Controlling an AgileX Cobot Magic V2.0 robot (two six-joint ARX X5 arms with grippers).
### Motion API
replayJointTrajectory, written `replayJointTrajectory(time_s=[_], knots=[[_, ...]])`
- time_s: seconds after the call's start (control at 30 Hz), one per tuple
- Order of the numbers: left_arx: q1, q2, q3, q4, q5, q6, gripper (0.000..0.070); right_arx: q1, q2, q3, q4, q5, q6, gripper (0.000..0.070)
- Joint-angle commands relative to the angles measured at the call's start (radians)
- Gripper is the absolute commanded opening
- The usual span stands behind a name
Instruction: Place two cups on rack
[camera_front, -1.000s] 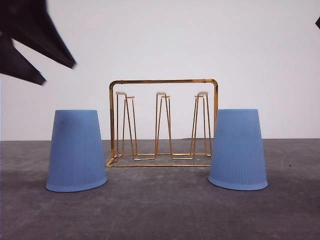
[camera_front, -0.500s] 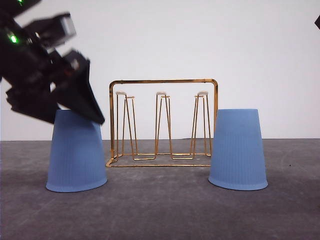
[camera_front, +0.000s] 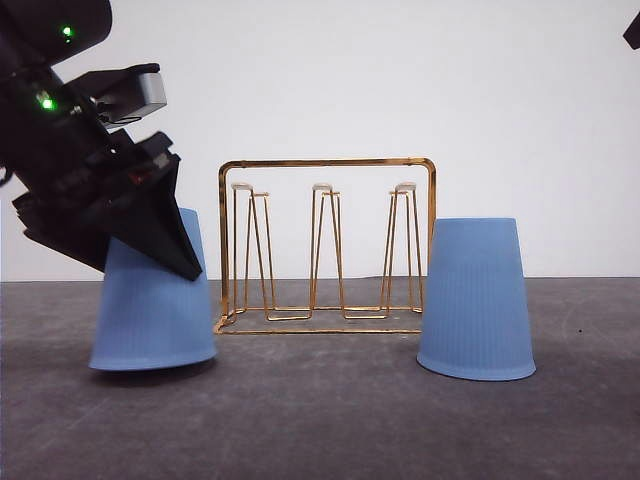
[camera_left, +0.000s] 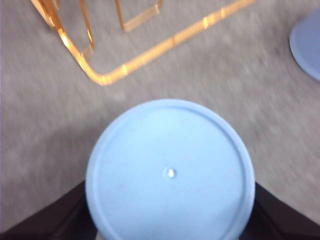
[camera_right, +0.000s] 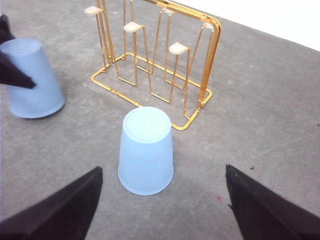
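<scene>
Two light blue ribbed cups stand upside down on the grey table. The left cup (camera_front: 150, 320) is tilted, its rim just off the table, and my left gripper (camera_front: 160, 255) is shut on its upper part. In the left wrist view the cup's flat end (camera_left: 170, 172) sits between both black fingers (camera_left: 45, 220). The right cup (camera_front: 475, 300) stands free beside the gold wire rack (camera_front: 325, 250). My right gripper (camera_right: 160, 210) hovers open above and in front of the right cup (camera_right: 146, 150), fingers spread wide.
The rack's upright prongs with white tips (camera_right: 179, 48) carry nothing. Bare grey table (camera_front: 320, 420) lies in front of the rack and cups. A white wall stands behind the table.
My left gripper came down from the upper left onto the left cup and closed on it. That cup has tipped and risen slightly. The right cup and rack have not moved.
</scene>
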Motion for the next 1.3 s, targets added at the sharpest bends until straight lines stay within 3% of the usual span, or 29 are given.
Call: replayJointTrajectory(time_s=[0.0, 0.2, 0.4, 0.6, 0.87, 1.27], knots=[[-0.005, 0.005, 0.063, -0.04, 0.007, -0.016, 0.027, 0.005, 0.003, 0.007, 0.01, 0.003, -0.003, 0.0499], [-0.006, 0.005, 0.256, -0.254, 0.004, -0.047, 0.027, 0.005, 0.003, 0.007, 0.011, 0.004, -0.004, 0.0499], [-0.006, 0.005, 0.43, -0.355, -0.037, -0.119, 0.0271, 0.005, 0.003, 0.007, 0.018, 0.004, -0.004, 0.0499], [-0.006, 0.006, 0.519, -0.272, -0.119, -0.14, 0.0271, 0.005, 0.003, 0.007, 0.018, 0.004, -0.004, 0.0499], [-0.005, 0.054, 0.52, -0.166, -0.12, -0.168, 0.0271, 0.005, 0.003, 0.007, 0.018, 0.004, -0.004, 0.05], [-0.006, 0.268, 0.52, -0.061, -0.12, -0.172, 0.0271, 0.005, 0.003, 0.007, 0.018, 0.004, -0.004, 0.0499]])
